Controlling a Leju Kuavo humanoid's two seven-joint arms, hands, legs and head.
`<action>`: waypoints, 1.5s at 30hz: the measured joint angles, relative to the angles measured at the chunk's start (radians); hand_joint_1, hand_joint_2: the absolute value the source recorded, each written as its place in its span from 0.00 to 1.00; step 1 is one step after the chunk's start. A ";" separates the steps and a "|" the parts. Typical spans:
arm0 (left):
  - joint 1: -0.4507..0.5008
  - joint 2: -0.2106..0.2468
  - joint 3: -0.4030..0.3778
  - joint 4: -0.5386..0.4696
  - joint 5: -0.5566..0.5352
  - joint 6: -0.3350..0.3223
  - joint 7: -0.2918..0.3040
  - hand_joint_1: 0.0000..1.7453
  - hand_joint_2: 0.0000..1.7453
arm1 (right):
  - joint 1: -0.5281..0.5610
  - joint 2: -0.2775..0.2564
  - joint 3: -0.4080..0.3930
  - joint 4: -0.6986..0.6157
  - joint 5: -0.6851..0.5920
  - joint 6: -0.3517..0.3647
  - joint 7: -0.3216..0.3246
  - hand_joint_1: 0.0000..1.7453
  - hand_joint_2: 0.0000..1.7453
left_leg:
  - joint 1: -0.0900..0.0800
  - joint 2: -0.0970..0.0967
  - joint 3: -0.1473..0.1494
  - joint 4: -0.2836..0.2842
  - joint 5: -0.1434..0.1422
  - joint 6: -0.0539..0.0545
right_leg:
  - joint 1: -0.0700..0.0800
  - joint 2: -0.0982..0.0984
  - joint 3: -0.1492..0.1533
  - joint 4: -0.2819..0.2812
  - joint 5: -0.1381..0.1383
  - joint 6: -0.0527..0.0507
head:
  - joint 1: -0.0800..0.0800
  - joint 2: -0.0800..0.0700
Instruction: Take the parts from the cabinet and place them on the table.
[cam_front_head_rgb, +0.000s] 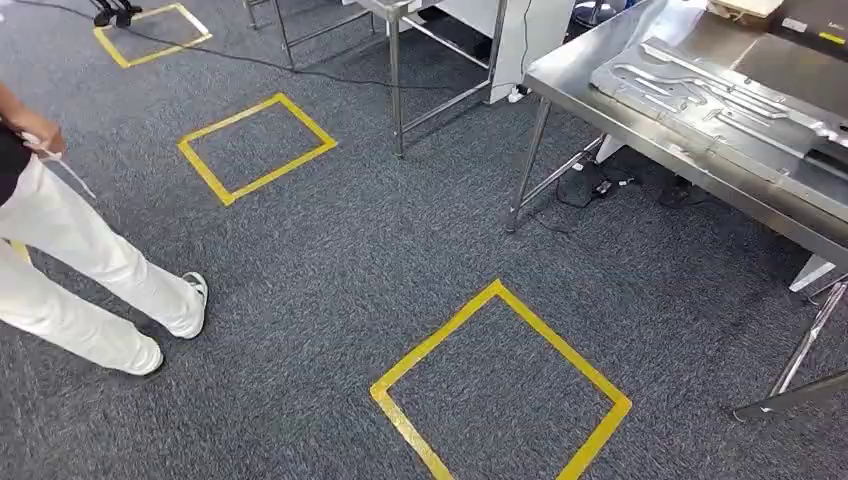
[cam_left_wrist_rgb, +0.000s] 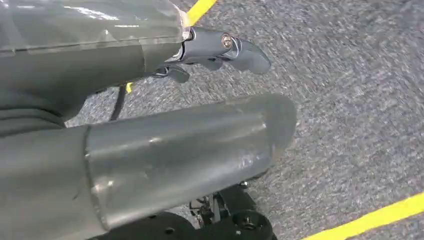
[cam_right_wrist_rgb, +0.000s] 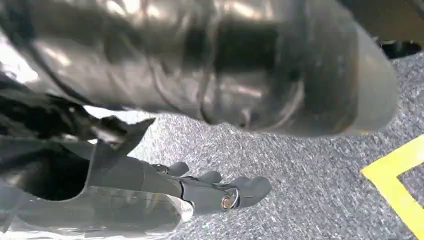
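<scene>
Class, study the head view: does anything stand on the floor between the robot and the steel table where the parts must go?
Nothing visible does. The carpet leading to the steel table carries only a flat yellow tape square. The person is far to the left, well off that path.

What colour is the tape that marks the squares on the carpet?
Yellow. The tape squares on the grey carpet show best in the head view.
</scene>
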 joint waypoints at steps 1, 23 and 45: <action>0.000 -0.001 0.000 0.001 0.000 0.000 0.000 0.00 0.00 | 0.000 -0.001 0.000 0.000 0.000 0.000 0.000 0.00 0.00 | -0.001 -0.008 -0.002 -0.003 0.004 0.006 | -0.005 0.047 -0.004 0.022 -0.022 0.005 | 0.000 0.000; -0.004 -0.001 0.000 0.013 0.003 0.010 0.003 0.00 0.00 | -0.007 -0.003 -0.030 0.012 0.026 0.005 -0.017 0.00 0.00 | 0.020 -0.028 -0.114 0.182 -0.044 -0.060 | -0.005 0.057 0.025 -0.060 0.032 -0.046 | -0.001 0.000; -0.005 0.011 -0.002 0.032 0.008 0.006 0.012 0.00 0.00 | -0.046 -0.008 -0.124 0.044 0.154 0.023 -0.060 0.00 0.00 | -0.011 -0.185 -0.062 0.025 0.029 -0.012 | 0.050 0.199 -0.033 0.015 0.019 -0.102 | 0.000 0.000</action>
